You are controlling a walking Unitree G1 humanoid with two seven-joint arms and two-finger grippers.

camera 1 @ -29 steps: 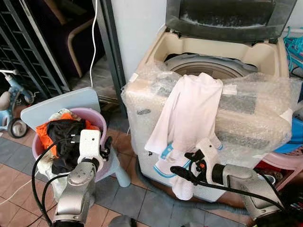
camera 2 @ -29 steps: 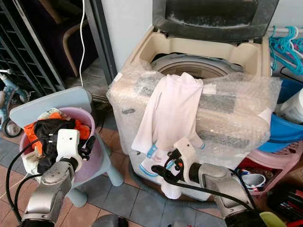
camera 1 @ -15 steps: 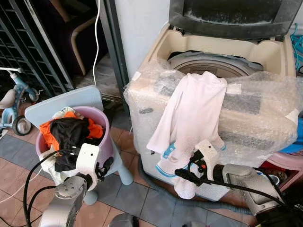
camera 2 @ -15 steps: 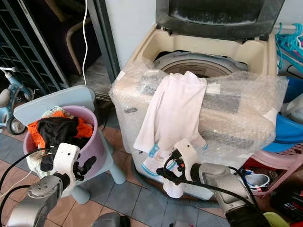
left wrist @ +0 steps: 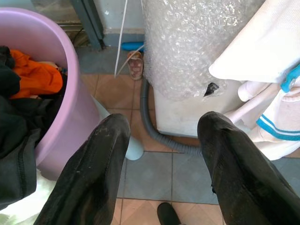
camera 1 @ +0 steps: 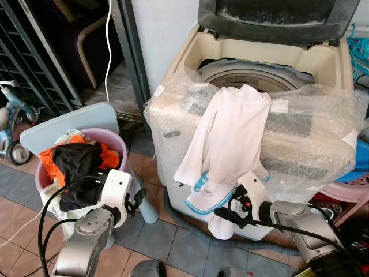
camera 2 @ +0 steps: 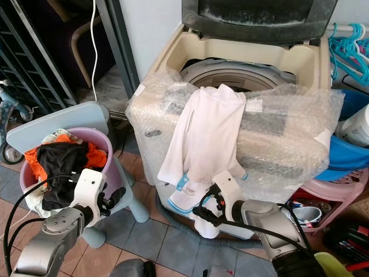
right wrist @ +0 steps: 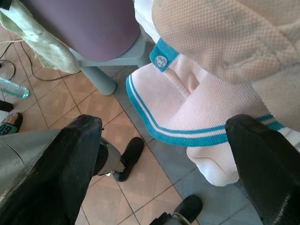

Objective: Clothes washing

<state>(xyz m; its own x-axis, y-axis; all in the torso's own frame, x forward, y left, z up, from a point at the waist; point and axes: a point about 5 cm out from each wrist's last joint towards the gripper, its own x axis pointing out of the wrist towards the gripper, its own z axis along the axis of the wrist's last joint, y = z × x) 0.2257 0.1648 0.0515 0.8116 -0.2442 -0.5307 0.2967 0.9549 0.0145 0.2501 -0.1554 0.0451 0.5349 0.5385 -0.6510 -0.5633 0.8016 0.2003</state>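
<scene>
Below white shirt (camera 1: 233,133), right end effector (camera 1: 222,214) agape.

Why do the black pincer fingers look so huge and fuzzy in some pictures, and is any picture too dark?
Left wrist view: the fingers sit right by the lens, so they loom big and soft, while the purple basket stays sharp. Right wrist view: same soft fingers, crisp white shirt. Eye views: bright daylight, only the doorway is shadowy.

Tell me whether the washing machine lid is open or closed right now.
Open. The dark lid stands raised at the back of the washing machine, leaving the drum opening exposed, and a white polo shirt hangs over the front edge.
</scene>
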